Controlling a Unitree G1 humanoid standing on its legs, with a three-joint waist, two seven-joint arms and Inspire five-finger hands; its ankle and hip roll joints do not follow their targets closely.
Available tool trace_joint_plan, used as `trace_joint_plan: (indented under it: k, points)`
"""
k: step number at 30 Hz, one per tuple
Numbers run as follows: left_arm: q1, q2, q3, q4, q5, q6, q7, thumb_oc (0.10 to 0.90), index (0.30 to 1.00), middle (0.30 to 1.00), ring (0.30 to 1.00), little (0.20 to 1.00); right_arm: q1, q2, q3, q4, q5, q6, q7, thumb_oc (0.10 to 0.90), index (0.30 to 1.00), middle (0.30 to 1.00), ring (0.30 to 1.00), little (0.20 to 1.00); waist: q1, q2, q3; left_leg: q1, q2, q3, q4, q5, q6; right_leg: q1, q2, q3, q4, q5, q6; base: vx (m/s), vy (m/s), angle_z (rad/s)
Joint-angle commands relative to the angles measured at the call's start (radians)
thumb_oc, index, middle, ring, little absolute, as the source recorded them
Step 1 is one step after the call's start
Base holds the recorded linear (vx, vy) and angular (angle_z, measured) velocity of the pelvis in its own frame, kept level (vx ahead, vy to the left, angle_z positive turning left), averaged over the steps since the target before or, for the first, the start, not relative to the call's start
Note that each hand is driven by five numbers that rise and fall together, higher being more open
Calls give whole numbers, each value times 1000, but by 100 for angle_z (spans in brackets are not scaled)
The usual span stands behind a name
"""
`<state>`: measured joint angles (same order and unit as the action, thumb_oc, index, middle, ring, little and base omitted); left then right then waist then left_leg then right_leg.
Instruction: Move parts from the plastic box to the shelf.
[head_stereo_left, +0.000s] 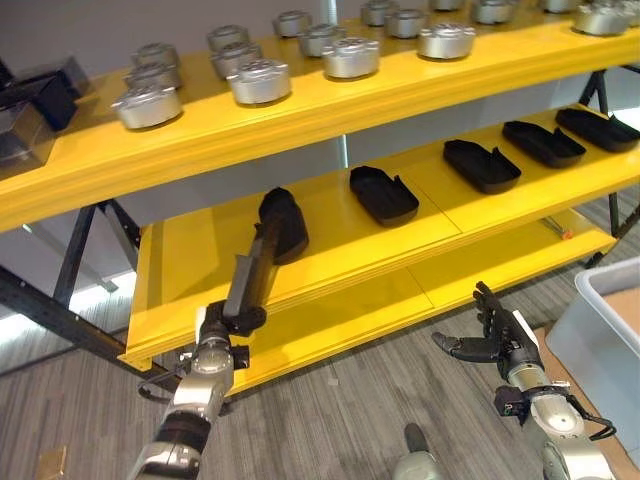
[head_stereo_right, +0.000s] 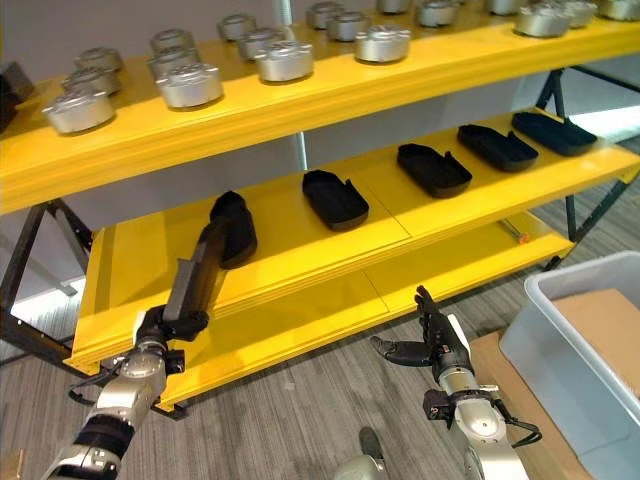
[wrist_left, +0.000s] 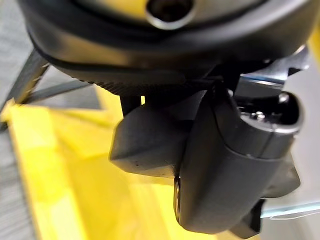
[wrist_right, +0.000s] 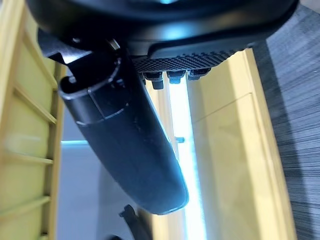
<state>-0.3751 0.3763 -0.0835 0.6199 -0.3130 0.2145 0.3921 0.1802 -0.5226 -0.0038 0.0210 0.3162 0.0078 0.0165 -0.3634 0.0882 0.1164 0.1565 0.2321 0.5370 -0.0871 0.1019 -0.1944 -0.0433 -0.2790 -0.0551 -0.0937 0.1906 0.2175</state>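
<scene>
Top shelf (head_stereo_left: 300, 118): a yellow board carrying rows of silver round parts (head_stereo_left: 258, 80), set close together along its length.
Middle shelf (head_stereo_left: 190, 270): four black moulded parts (head_stereo_left: 383, 194) lie spaced in a row toward the right end; bare yellow board is left at the near left corner.
Bottom shelf (head_stereo_left: 470, 275): yellow, sitting lower and further forward, with grey floor (head_stereo_left: 330, 420) in front of it.
Plastic box (head_stereo_right: 560, 320): pale grey, on the floor at the right, just beside the right arm, with a brown sheet showing inside.
Part in play: a fifth black part (head_stereo_left: 283, 222) rests on the middle shelf at the left end of the row, about as far from its nearest neighbour as that one is from the next.
Left hand (head_stereo_left: 245, 290): reaches up over the front lip of the middle shelf, fingers closed around a long dark piece that reaches to the black part; the thumb stands close beside them in the left wrist view.
Right hand (head_stereo_left: 495, 335): low in front of the bottom shelf, over open floor, fingers spread and relaxed, holding nothing.
</scene>
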Motion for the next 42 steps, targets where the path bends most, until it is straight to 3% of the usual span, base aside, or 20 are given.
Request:
trace_joint_plan:
  k: [1,6,8,11,15,25,30,35,40,42]
  points:
    - [-236,78,69,-23,-55,-109,128,400,300,300,300,300,-164,-61,-34,-128,-15,-130,32,900,1000,1000,1000,1000,-12,10,63,34,-33,-18,3,-81,44,16,27,-46,10,-95,2,-67,158,-17]
    - [-370,101,82,52,-226,-159,246,400,300,300,300,300,-230,-106,-18,-125,0,-158,5,900,1000,1000,1000,1000,-41,9,151,-33,-44,-27,30,-81,34,-66,20,-8,30,-96,-9,-149,85,-12]
    - [-423,135,104,55,-195,-250,387,400,300,300,300,300,-252,-106,-4,-122,-25,-192,-19,900,1000,1000,1000,1000,-45,-5,196,-69,-41,-33,56,-91,33,-103,20,5,43,-98,-15,-170,-24,-6]
    - [-439,182,119,29,-87,-295,499,400,300,300,300,300,-255,-93,10,-127,-32,-209,-34,900,1000,1000,1000,1000,-42,-17,216,-92,-35,-42,70,-96,33,-121,24,13,53,-101,-17,-92,-63,-4]
    - [-445,234,139,-16,-38,-344,560,400,300,300,300,300,-229,-94,15,-147,-34,-212,-53,900,1000,1000,1000,1000,-39,-27,225,-97,-23,-46,72,-92,30,-120,28,13,64,-107,-19,-20,-39,-2]
    - [-367,212,219,-163,89,-412,630,400,300,300,300,300,-161,-71,10,-155,-50,-205,-57,900,1000,1000,1000,1000,-16,-38,187,-72,-13,-62,61,-90,36,-73,27,8,61,-120,-21,55,-27,8]
    - [-341,206,236,-213,67,-386,612,400,300,300,300,300,-145,-64,16,-160,-45,-192,-57,900,1000,1000,1000,1000,-10,-52,180,-78,-2,-49,67,-73,43,-67,32,4,59,-106,-28,3,-55,4]
    - [-344,213,245,-155,46,-345,629,400,300,300,300,300,-147,-65,24,-154,-40,-196,-50,900,1000,1000,1000,1000,-3,-52,177,-74,-2,-66,64,-89,36,-55,28,4,52,-120,-19,33,2,0]
    - [-368,303,235,-36,-7,-284,612,400,300,300,300,300,-153,-90,39,-148,-34,-193,-53,900,1000,1000,1000,1000,-11,-41,184,-71,-3,-65,61,-85,33,-53,24,7,54,-124,-16,17,30,-1]
    - [-394,356,204,37,-20,-227,560,400,300,300,300,300,-151,-114,39,-150,-26,-193,-46,900,1000,1000,1000,1000,-22,-36,187,-67,-5,-62,60,-84,30,-53,23,14,56,-125,-14,68,59,0]
